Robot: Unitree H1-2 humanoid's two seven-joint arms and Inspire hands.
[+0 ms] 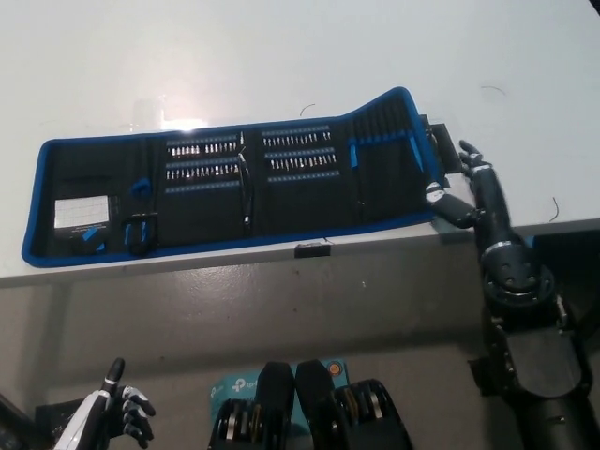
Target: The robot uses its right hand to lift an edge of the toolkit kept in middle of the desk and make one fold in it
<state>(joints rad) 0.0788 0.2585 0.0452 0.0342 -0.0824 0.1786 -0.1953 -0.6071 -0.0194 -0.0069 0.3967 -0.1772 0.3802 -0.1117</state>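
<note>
The toolkit (225, 192) lies unrolled across the white desk (281, 56), black inside with a blue border and rows of small bits. Its right end (398, 112) is raised in a hump off the desk. My black right hand (467, 187) is open just beyond the toolkit's right edge, low by the desk's front edge, with one finger touching or nearly touching the blue border. My white left hand (117, 412) rests far below the desk at the lower left, fingers loosely apart, holding nothing.
A small black strap tab (442, 141) sticks out past the toolkit's right end. A small dark clip (314, 249) sits at the desk's front edge. A blue box (234, 384) lies on the floor below.
</note>
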